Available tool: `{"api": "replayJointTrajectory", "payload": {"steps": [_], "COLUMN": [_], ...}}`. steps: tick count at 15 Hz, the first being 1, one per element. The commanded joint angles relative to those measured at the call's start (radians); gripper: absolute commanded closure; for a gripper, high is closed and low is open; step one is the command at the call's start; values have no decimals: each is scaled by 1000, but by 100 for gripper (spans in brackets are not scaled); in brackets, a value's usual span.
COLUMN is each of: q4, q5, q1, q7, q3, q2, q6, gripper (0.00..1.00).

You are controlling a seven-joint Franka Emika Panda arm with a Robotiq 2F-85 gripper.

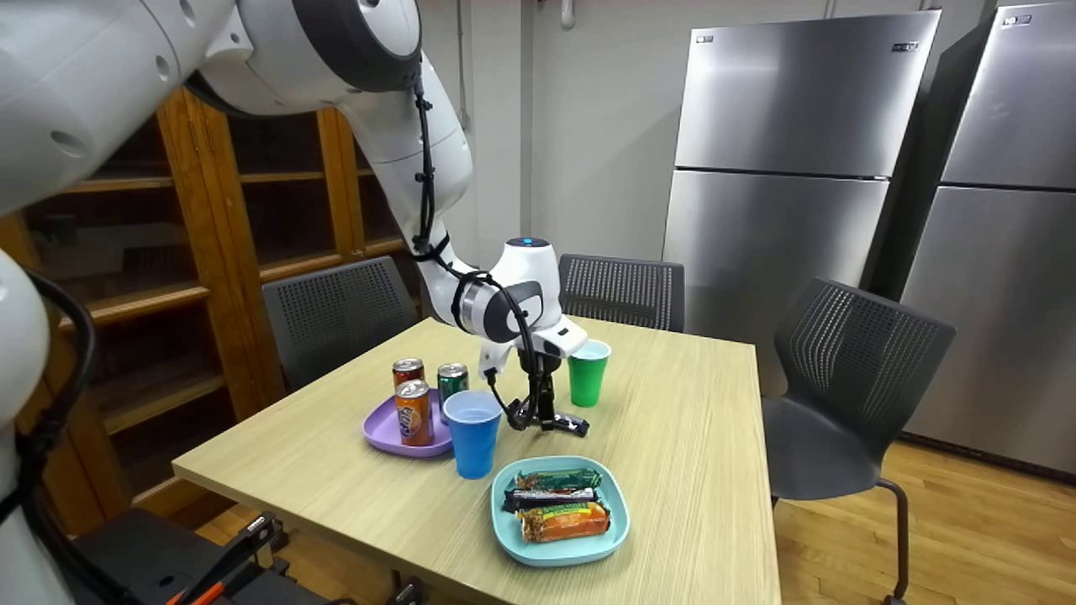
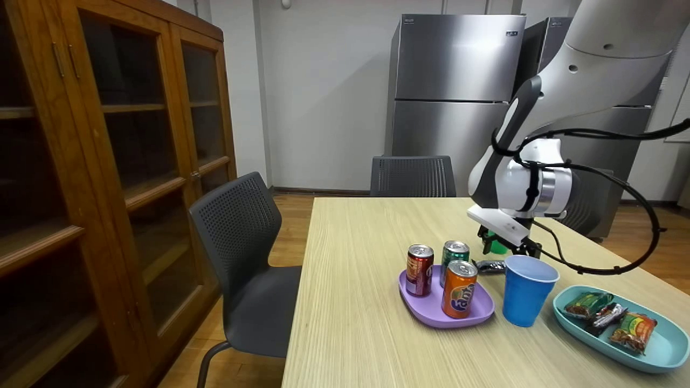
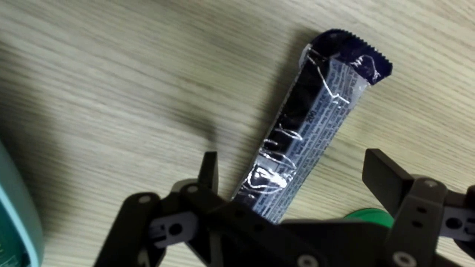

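One wrapped bar (image 3: 304, 129) lies between the pincer's (image 3: 291, 163) parted fingers (image 3: 386, 178).

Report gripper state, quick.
Gripper: open, over the bar, not holding it.

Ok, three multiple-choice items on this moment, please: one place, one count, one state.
1. Where is the wrapped bar beneath the gripper?
A) in the green cup B) on a chair C) on the table
2. How many cans are on the purple tray?
A) two B) three C) five
3. How is the gripper?
A) open B) closed on a can C) fully shut

1 C: the wrist view shows wood grain around it.
2 B: both exterior views show red, green and orange ones.
3 A: its fingers stand apart, with gaps either side of the wrapped bar.
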Motion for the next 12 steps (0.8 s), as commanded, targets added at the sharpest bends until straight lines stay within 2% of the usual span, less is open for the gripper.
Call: {"api": "replayJointTrajectory", "payload": {"steps": [1, 12], "q4": [79, 176], "q5": [-5, -17], "q1": [-32, -44], "q7": [32, 86], "q3": [23, 23], "q2": [29, 71], "q6": [-69, -175], "gripper": [0, 0]}}
